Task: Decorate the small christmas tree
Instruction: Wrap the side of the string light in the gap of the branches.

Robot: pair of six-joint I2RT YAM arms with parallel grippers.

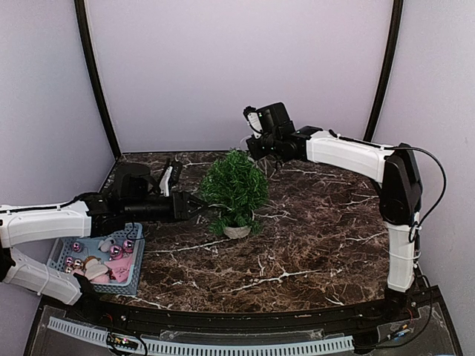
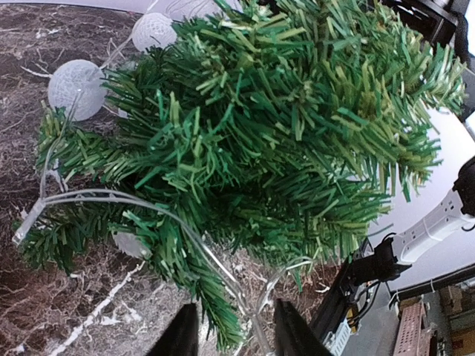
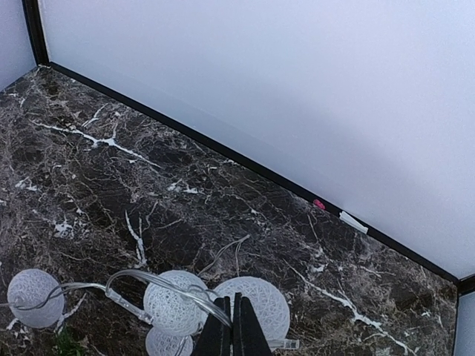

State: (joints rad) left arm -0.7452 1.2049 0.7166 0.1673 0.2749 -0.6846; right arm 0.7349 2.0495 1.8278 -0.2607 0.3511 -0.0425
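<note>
**Small christmas tree** [image 1: 236, 191]: upright in white pot [image 1: 237, 231], mid tabletop [image 1: 319, 237], a bit left of ctr.

**Light string** [image 3: 174, 302]: white mesh balls on clear wire, at the tree's back and upper branches.

**Left gripper** [image 1: 194, 205]: low at the tree's left side. Fingers [image 2: 185, 335] apart w/ narrowish gap. Branch tip and wire lie between them, no clamp visible.

**Right gripper** [image 1: 258, 153]: just behind the tree top. Fingers [image 3: 223, 334] closed together on the wire.

**Blue basket** [image 1: 59, 256]: near-left corner, under left arm. Holds pink baubles [image 1: 117, 251] and misc. pale bits.
</note>
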